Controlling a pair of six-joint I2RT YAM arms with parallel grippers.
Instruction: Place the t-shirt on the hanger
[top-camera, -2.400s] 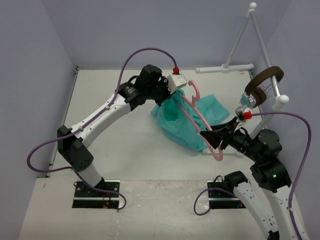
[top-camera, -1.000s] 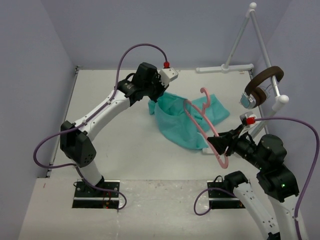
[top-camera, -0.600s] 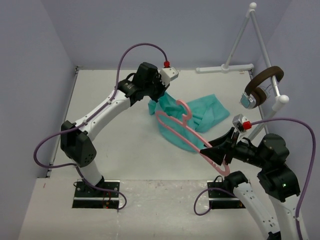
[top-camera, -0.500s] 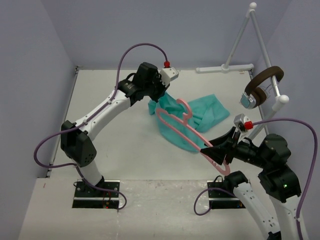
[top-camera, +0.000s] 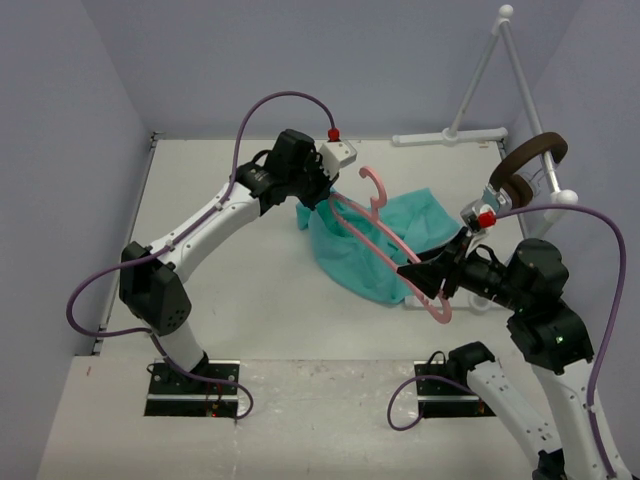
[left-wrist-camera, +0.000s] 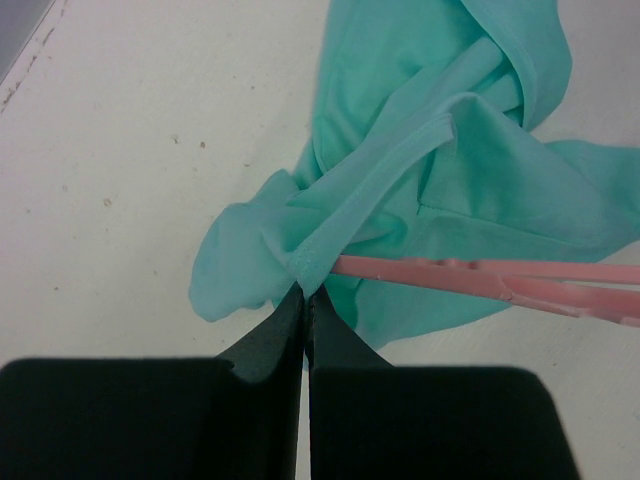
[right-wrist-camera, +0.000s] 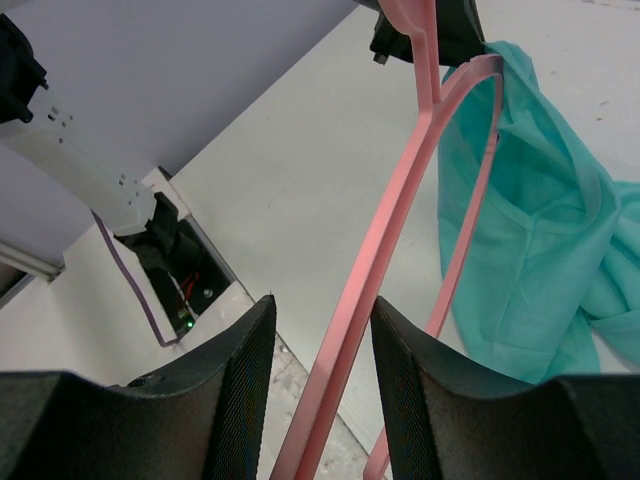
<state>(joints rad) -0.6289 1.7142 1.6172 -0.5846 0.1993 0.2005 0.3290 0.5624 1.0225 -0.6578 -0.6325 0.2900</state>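
The teal t-shirt (top-camera: 385, 245) lies bunched on the white table, its left edge lifted. My left gripper (top-camera: 318, 196) is shut on that edge; the left wrist view shows the closed jaws pinching the hem (left-wrist-camera: 305, 275) of the t-shirt (left-wrist-camera: 470, 170). My right gripper (top-camera: 432, 280) grips the near end of the pink hanger (top-camera: 385, 232) and holds it in the air, slanting over the shirt with its hook (top-camera: 374, 183) up by the left gripper. In the right wrist view the hanger (right-wrist-camera: 400, 210) runs between my fingers (right-wrist-camera: 240, 380) toward the shirt (right-wrist-camera: 540, 250). Its bar passes just beyond the pinched hem (left-wrist-camera: 480, 280).
A white tubular rack (top-camera: 480, 80) stands at the back right, with brown headphones (top-camera: 525, 165) hanging on it close to my right arm. Purple walls close in the table on the left, back and right.
My right gripper has lifted and swung the hanger back toward the far side. Its hook now sits higher, beside the left gripper. The left gripper still holds the shirt edge in the same place.
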